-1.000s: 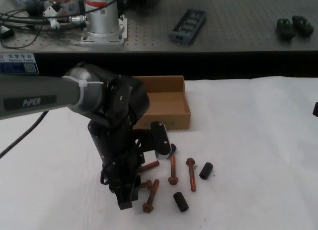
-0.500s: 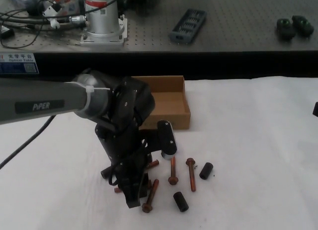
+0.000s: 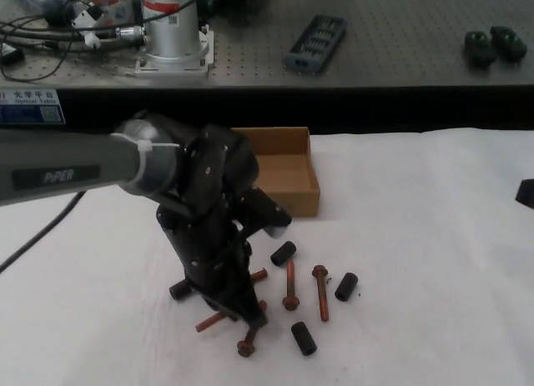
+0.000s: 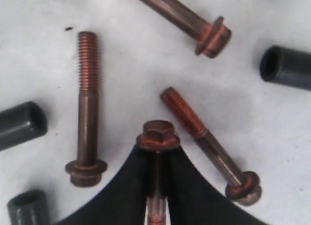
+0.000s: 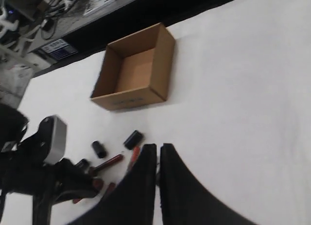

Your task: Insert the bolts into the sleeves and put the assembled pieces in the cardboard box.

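The left gripper (image 4: 158, 154) is clamping a bolt (image 4: 158, 136) between its nearly shut fingers, the hex head poking out past the tips and the shank lying crosswise between them and out the other side. Judging from that grip, the threaded end is being left free, so doing this step well is likely meaning a lift straight up, clear of the pile, and then presenting the thread outward before any sleeve is offered to it. Around the fingertips, loose bolts (image 4: 87, 103) are lying flat on the white cloth (image 3: 417, 236), with dark sleeves (image 4: 286, 67) scattered near them, none touching the held one. Farther back, the cardboard box (image 3: 304, 204) is sitting open with nothing visible on the part of its floor that is showing. Off to the side, the right gripper (image 5: 158, 162) is hanging above the cloth with its fingers almost together and holding nothing.
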You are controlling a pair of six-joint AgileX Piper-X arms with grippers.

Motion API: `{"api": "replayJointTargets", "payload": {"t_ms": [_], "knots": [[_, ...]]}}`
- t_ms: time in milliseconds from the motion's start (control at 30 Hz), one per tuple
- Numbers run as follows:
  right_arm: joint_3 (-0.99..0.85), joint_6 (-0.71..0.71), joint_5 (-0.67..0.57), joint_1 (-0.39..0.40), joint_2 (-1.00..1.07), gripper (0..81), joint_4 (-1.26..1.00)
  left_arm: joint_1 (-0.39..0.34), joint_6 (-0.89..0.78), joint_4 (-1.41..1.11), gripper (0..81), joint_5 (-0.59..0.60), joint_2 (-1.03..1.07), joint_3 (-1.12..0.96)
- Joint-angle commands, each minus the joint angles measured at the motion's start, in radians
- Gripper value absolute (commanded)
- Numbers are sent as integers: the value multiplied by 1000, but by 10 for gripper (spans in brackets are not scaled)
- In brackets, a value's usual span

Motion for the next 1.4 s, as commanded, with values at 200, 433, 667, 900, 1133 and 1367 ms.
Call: {"api": "replayJointTargets", "payload": {"t_ms": [200,433,667,900,1133,1367], "knots": [[-149,-105,32,127,14,38,214,53,-232,-12,6,12,-288,-3],[-319,-144,119,297,87,38,368,101,-272,0,6,51,-498,-3],[-512,-234,407,480,242,38,596,130,-272,24,6,138,-625,41],[-565,-235,527,632,449,38,662,194,-296,-88,6,212,-791,320],[-565,-190,545,702,646,34,662,272,-411,-265,6,313,-1013,537],[-568,-190,541,770,778,34,623,304,-450,-276,6,361,-1168,619]]}}
